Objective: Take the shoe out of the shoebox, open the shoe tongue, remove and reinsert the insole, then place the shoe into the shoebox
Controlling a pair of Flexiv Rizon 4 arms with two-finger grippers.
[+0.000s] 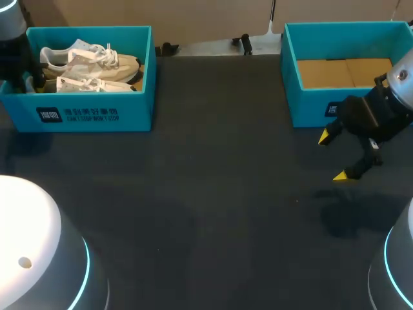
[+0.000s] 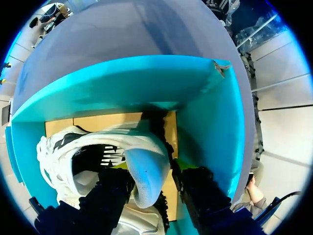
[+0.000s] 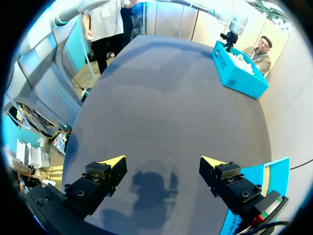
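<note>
- Firstly, dark table (image 1: 213, 194): carries two teal boxes at its far side, well apart.
- Left shoebox (image 1: 97, 116): at the far left corner, open on top, holding the pale laced shoe (image 1: 90, 64) on a brown cardboard floor.
- Right shoebox (image 1: 290, 97): at the far right, open on top, brown cardboard floor showing.
- Left arm (image 1: 13, 26): enters at the far left corner and dips into the outer end of the left shoebox.
- Right arm (image 1: 400, 84): enters from the right edge, just in front of the right shoebox.
- Shoe (image 2: 146, 147), from the left wrist: white, lying inside the teal walls (image 2: 205, 127), opening turned toward the camera.
- Right gripper (image 1: 334, 156): released, yellow tips wide apart, above bare table with nothing between them (image 3: 163, 161).
- Left gripper (image 2: 149, 169): down inside the box at a rounded white part of the shoe; grasping or released, cannot be told.
</note>
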